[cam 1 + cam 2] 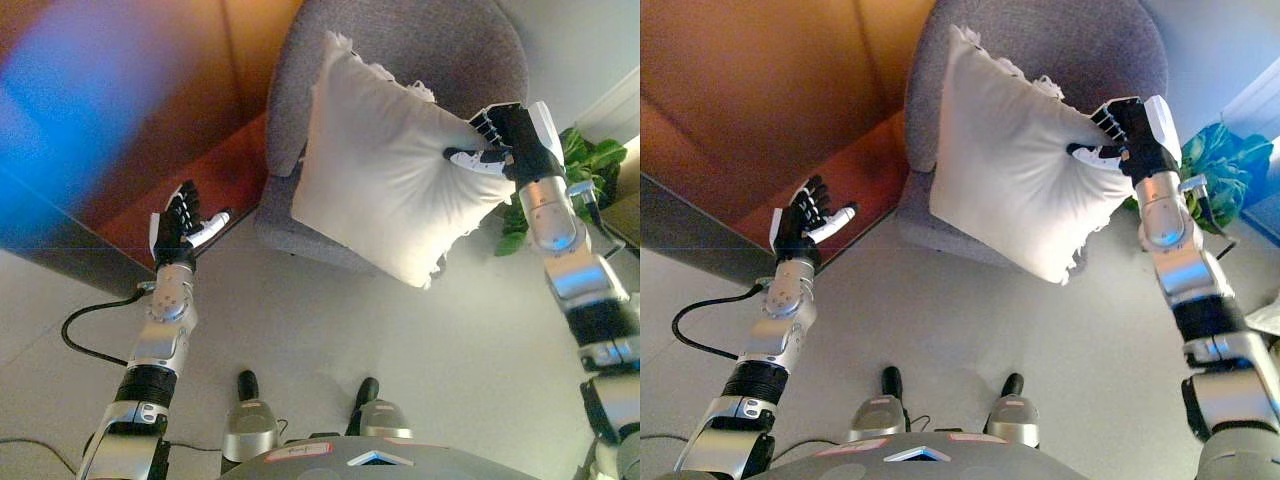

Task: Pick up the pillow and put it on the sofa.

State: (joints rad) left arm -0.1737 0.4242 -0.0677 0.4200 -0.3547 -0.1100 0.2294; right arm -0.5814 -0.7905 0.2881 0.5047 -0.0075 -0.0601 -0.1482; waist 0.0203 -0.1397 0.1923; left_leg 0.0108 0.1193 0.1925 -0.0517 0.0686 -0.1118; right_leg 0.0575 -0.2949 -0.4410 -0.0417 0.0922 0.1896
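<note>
A white square pillow (385,165) with fringed corners hangs in the air in front of a grey round-backed sofa chair (420,40). My right hand (505,140) is shut on the pillow's right edge, thumb pressed into the cloth, holding it over the seat's front. My left hand (183,225) is open and empty, raised at the left, well apart from the pillow. The chair's seat is mostly hidden behind the pillow.
A green leafy plant (585,165) stands right of the chair, behind my right arm. A reddish-brown wooden panel (215,170) runs along the left beside the chair. Pale floor (330,320) lies in front.
</note>
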